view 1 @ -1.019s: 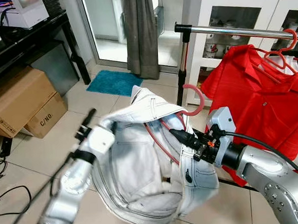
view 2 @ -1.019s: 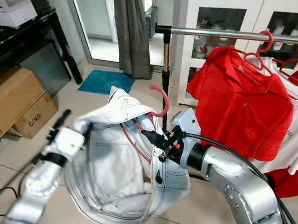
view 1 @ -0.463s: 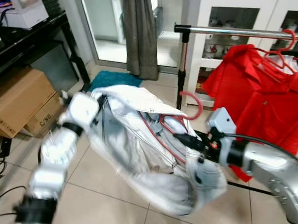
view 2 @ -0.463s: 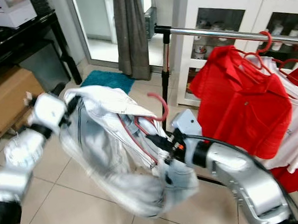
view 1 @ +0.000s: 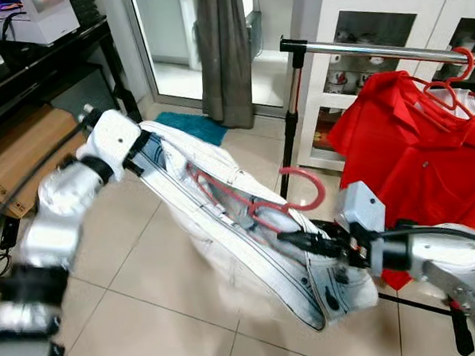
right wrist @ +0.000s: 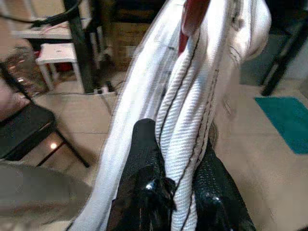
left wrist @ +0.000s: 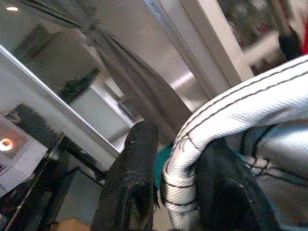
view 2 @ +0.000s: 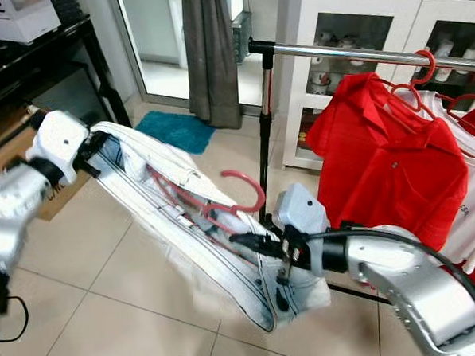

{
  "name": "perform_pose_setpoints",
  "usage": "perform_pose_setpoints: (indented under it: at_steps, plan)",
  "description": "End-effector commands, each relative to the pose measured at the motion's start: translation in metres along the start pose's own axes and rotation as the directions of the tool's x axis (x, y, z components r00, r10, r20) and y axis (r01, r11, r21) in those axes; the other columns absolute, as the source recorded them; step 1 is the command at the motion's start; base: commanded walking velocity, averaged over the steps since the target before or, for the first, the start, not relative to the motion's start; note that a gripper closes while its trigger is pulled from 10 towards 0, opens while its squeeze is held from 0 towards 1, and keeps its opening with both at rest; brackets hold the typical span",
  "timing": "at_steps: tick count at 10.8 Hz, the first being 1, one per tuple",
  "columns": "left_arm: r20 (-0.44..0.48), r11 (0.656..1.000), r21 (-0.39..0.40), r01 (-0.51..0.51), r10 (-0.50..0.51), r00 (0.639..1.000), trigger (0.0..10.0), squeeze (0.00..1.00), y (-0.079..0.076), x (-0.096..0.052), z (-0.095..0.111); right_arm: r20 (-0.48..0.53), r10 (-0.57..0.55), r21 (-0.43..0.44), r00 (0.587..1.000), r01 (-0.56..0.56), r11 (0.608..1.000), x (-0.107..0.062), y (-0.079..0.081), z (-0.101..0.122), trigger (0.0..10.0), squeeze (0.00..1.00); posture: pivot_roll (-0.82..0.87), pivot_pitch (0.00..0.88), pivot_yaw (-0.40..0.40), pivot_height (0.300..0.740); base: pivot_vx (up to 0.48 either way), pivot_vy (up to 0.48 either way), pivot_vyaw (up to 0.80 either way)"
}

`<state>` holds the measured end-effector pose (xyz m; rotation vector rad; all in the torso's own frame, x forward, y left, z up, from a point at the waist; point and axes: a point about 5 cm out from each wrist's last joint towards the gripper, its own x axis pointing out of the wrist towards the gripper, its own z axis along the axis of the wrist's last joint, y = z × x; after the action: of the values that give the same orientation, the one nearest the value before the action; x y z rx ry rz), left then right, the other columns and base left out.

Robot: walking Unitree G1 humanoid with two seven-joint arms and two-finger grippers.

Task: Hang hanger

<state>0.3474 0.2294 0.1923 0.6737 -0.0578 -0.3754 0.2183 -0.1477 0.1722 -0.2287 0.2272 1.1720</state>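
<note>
Tiled floor (view 1: 138, 255), garment rail (view 1: 374, 51) ahead. Left tool (left wrist: 173, 192) and right tool (right wrist: 178, 187), spread wide, hold the white denim jacket (view 1: 224, 218), the right clamped on it, the left open with one finger inside its edge.

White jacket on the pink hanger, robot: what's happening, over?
Left gripper open, right gripper shut on white denim jacket. Pink plastic hanger inside, hook below silver rail. Red shirt close by.

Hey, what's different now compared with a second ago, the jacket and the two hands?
The left hand has swung up and out to the robot's left, pulling the white jacket from a bunched bundle into a long taut stretch. The right hand shifted a little sideways and keeps its grip on the other end. The pink hanger stays inside the jacket, its hook not yet on the rail. The red shirt hangs unchanged.
</note>
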Motion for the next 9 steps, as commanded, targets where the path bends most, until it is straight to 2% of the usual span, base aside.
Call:
perform_pose_setpoints:
  at_steps: [1, 3, 4, 5, 6, 8, 9]
  plan:
    - [-0.153, 0.987, 0.005, -0.161, 0.16, 0.975, 0.0, 0.0, 0.049, -0.022, -0.025, 0.005, 0.036, 0.004, 0.999, -0.036, 0.999, -0.015, 0.001, 0.003, 0.0, 0.0, -0.07, 0.001, 0.054, 0.74, 0.0, 0.0, 0.0]
    - [-0.242, 0.988, -0.025, -0.151, 0.141, 0.96, 0.0, 0.0, 0.052, -0.028, -0.047, 0.128, 0.068, 0.046, 0.989, -0.075, 0.996, -0.02, 0.002, 0.017, 0.0, 0.0, -0.07, 0.0, 0.056, 0.74, 0.0, 0.0, 0.0]
    - [-0.284, 0.989, -0.058, -0.135, 0.113, 0.952, 0.0, 0.0, 0.047, -0.03, -0.059, 0.183, 0.042, 0.058, 0.982, -0.054, 0.997, -0.022, -0.002, 0.024, 0.0, 0.0, -0.07, 0.0, 0.06, 0.74, 0.0, 0.0, 0.0]
    - [-0.291, 0.991, -0.087, -0.105, 0.076, 0.954, 0.0, 0.0, 0.041, -0.03, -0.064, 0.199, -0.003, 0.072, 0.98, -0.011, 0.997, -0.023, -0.008, 0.026, 0.0, 0.0, -0.08, 0.0, 0.062, 0.74, 0.0, 0.0, 0.0]
    - [-0.305, 0.983, -0.165, -0.079, 0.026, 0.952, 0.0, 0.0, 0.024, -0.029, -0.075, 0.258, -0.027, 0.112, 0.966, -0.002, 0.994, -0.025, -0.011, 0.03, 0.0, 0.0, -0.08, 0.0, 0.061, 0.74, 0.0, 0.0, 0.0]
    - [-0.339, 0.976, -0.205, -0.07, -0.004, 0.941, 0.0, 0.0, 0.009, -0.034, -0.09, 0.316, -0.048, 0.145, 0.947, 0.002, 0.989, -0.031, -0.014, 0.036, 0.0, 0.0, -0.08, 0.0, 0.062, 0.74, 0.0, 0.0, 0.0]
    - [-0.34, 0.975, -0.211, -0.065, -0.011, 0.94, 0.0, 0.0, 0.007, -0.035, -0.091, 0.318, -0.051, 0.147, 0.947, 0.004, 0.989, -0.032, -0.015, 0.037, 0.0, 0.0, -0.08, 0.0, 0.062, 0.74, 0.0, 0.0, 0.0]
